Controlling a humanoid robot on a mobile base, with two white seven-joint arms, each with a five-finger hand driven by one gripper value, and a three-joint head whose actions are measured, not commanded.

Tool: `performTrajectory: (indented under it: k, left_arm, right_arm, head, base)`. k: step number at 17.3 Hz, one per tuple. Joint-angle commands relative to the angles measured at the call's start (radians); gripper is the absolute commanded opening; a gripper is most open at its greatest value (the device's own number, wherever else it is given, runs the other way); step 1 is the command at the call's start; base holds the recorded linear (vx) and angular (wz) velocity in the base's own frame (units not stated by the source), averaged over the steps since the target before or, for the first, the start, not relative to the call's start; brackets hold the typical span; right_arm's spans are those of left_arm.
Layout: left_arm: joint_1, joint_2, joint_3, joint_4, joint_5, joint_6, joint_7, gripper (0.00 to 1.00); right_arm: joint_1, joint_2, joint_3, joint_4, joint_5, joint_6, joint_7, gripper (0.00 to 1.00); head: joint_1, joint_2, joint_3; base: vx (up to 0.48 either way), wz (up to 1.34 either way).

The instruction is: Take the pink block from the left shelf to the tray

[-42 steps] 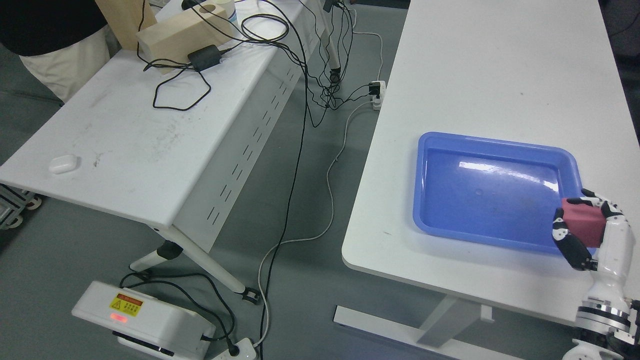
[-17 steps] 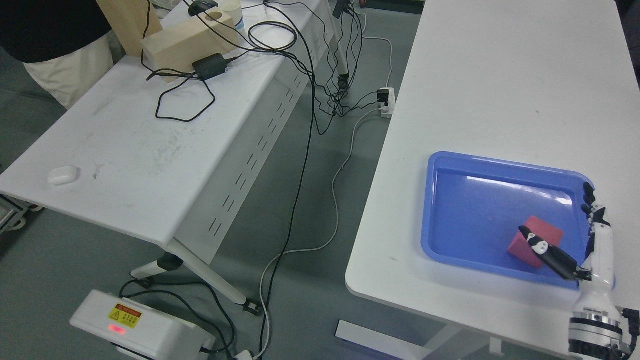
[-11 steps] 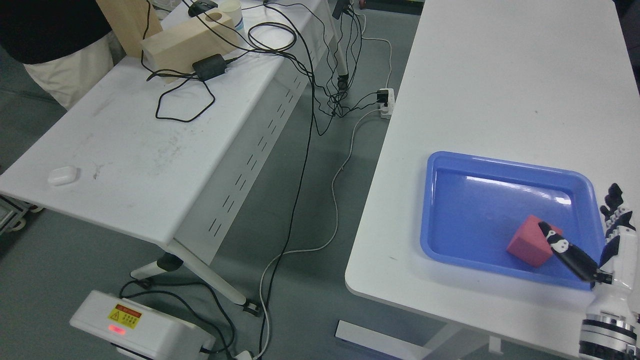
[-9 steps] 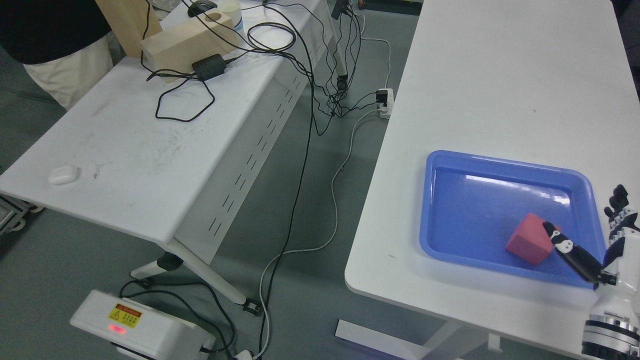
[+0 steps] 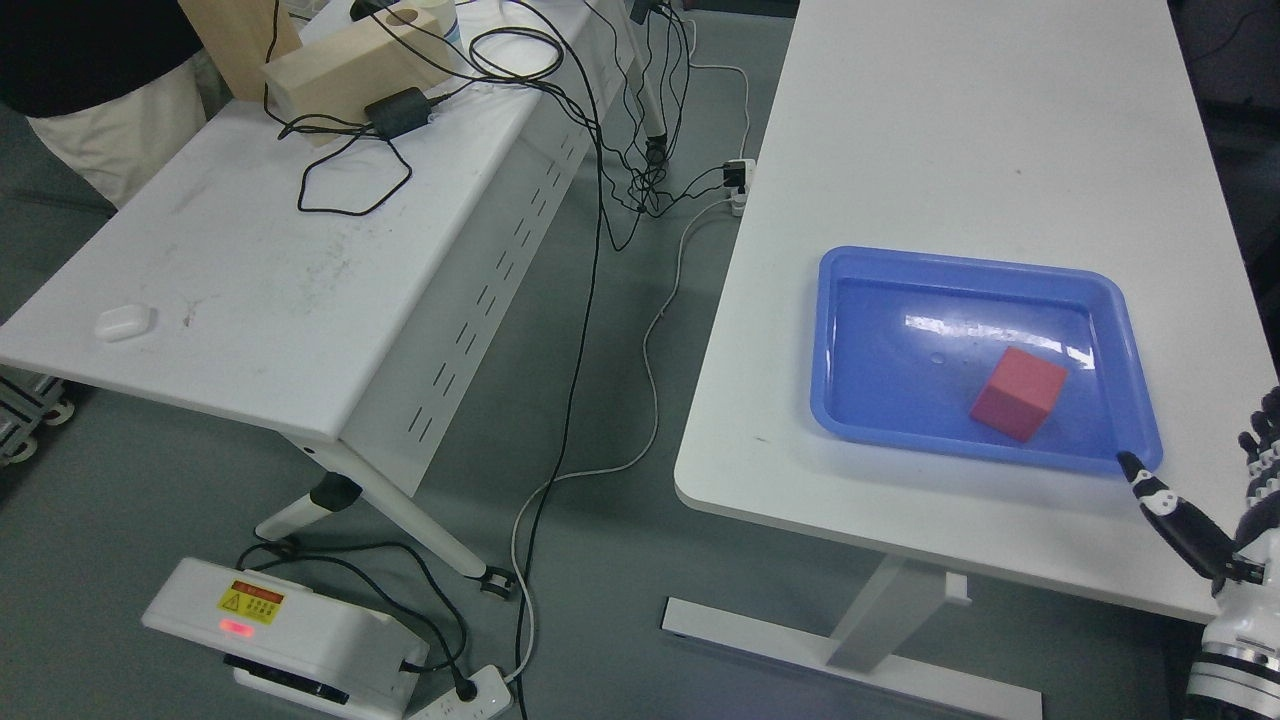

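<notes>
Up and left of the right hand (image 5: 1215, 500), fingers spread and empty, the pink block (image 5: 1018, 393) sits delivered inside the blue tray (image 5: 838, 400).

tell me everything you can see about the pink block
The pink block is a small cube-like solid, reddish pink, matte with crisp edges. It rests flat on the floor of the blue tray, in the near right part, turned corner-on to the tray's walls and clear of them. Nothing grips it: the right hand is off to the lower right, fingers spread, outside the tray.
</notes>
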Motion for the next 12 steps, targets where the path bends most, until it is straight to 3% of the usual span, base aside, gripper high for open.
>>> performTrajectory:
  k: [1, 6, 12]
  left_arm:
    - [0.009, 0.017, 0.0, 0.0, -0.002, 0.001, 0.001, 1.0]
    - [0.009, 0.017, 0.0, 0.0, -0.002, 0.001, 0.001, 1.0]
    - [0.009, 0.017, 0.0, 0.0, -0.002, 0.001, 0.001, 1.0]
  right_arm:
    - [0.003, -0.018, -0.024, 0.001, -0.008, 0.029, 0.014, 1.0]
    - [-0.001, -0.018, -0.022, 0.001, -0.008, 0.111, 0.092, 1.0]
    - [-0.003, -0.018, -0.025, 0.004, -0.031, 0.148, 0.095, 1.0]
  head:
    - [0.0, 0.0, 0.0]
    - [0.0, 0.0, 0.0]
    - [0.0, 0.0, 0.0]
  base:
    - [-0.264, -0.09]
    - [-0.256, -0.01]
    - [-0.199, 0.01]
